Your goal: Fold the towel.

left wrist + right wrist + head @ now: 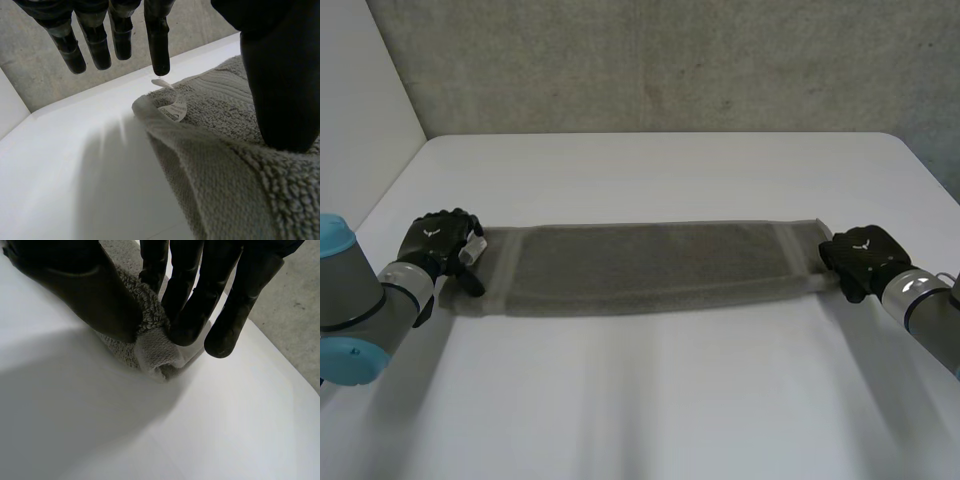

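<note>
A long grey towel (650,265) lies flat across the middle of the white table (650,390); it is a thin strip that runs from one side to the other, and it looks folded along its length; the left robot hand (440,245) is at the towel's left end, and the right robot hand (860,258) is at its right end; in the left wrist view the left robot hand (280,75) is open; its fingers (159,45) are straight and hang over the bare table just past the towel's edge, not touching the towel (225,165); its thumb rests on top of the cloth near the corner; a small white label (174,106) curls up from the towel's edge just under the fingertips; in the right wrist view the right robot hand (200,290) is closed on the towel (150,347); its thumb and fingers pinch the end of the cloth into a small bunch that touches the table.
</note>
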